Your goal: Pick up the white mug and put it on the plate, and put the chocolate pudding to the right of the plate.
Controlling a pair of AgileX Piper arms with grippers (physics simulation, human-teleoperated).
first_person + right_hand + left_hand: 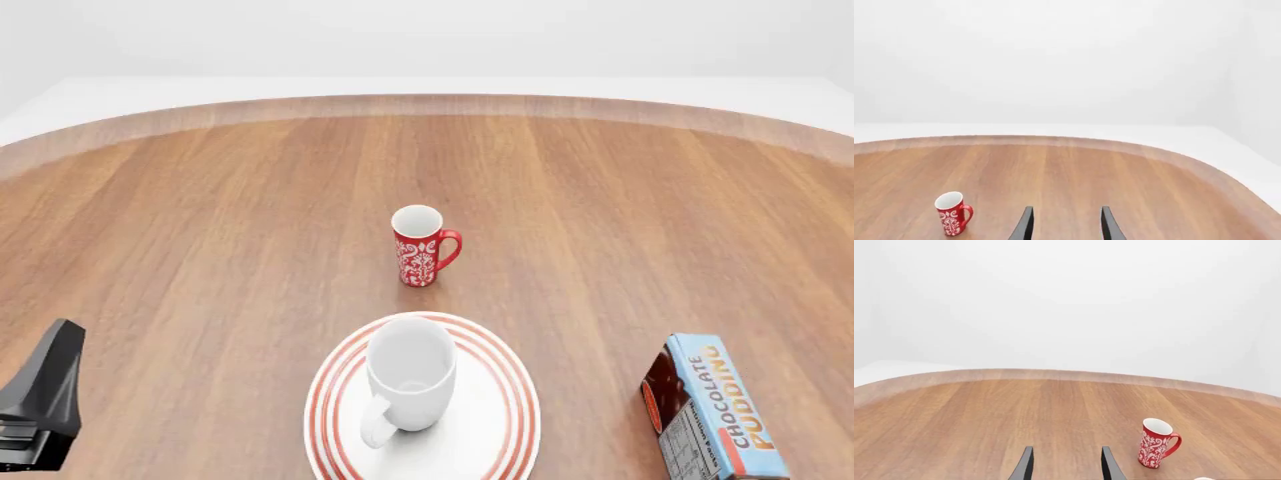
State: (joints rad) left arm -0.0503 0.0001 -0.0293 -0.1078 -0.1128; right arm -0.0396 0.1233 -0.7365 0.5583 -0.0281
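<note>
The white mug [407, 375] stands upright on the red-ringed plate [518, 420] at the near middle of the table, its handle toward me. The chocolate pudding [714, 410] lies on the table to the right of the plate, blue face up, apart from its rim. My left gripper [1066, 467] is open with only bare table between its fingers; the arm's dark end [40, 400] shows at the near left, well clear of the plate. My right gripper [1066, 226] is open too, holds nothing, and is out of the front view.
A slim red mug [422, 245] with a white floral pattern stands upright behind the plate, also seen as the red mug [1157, 443] and the red mug [953, 213]. The wooden table's curved far edge [427, 103] runs across the back.
</note>
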